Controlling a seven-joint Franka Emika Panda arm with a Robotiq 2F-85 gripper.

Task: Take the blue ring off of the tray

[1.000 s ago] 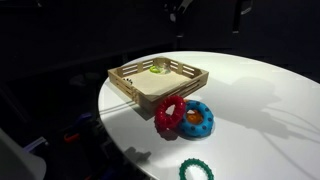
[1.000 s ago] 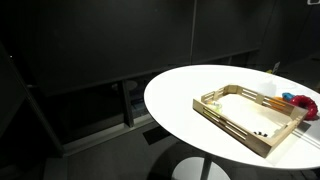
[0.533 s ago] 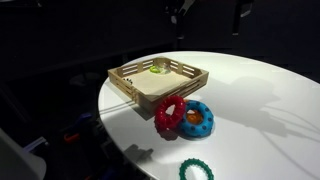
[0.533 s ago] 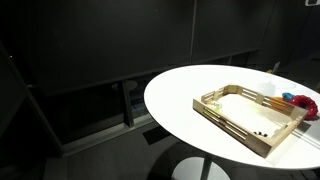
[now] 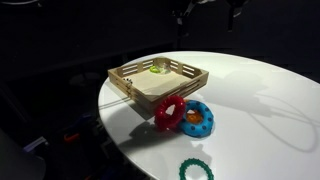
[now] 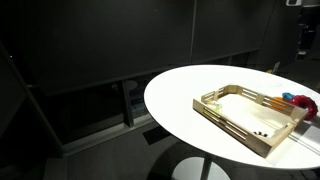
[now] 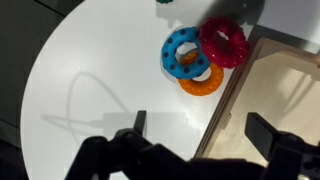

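The blue ring [image 5: 197, 118] lies on the white table just outside the tray's near corner, against the red ring [image 5: 169, 112]. In the wrist view the blue ring [image 7: 185, 52] rests partly on an orange ring [image 7: 204, 81], with the red ring [image 7: 224, 42] beside it. The light-wood tray [image 5: 127, 80] also shows in an exterior view [image 6: 232, 118] and in the wrist view [image 7: 232, 88]. My gripper [image 7: 203, 128] is open and empty, high above the tray's edge and the table. It is only a dark shape at the top of an exterior view [image 5: 205, 8].
A teal beaded ring [image 5: 196, 171] lies near the table's front edge. A small green-yellow thing [image 5: 157, 70] sits inside the tray. The round white table [image 5: 270, 95] drops off to dark floor on all sides.
The arm has shifted at the top of the exterior views, and its shadow on the table has moved. The rings and the tray have not moved.
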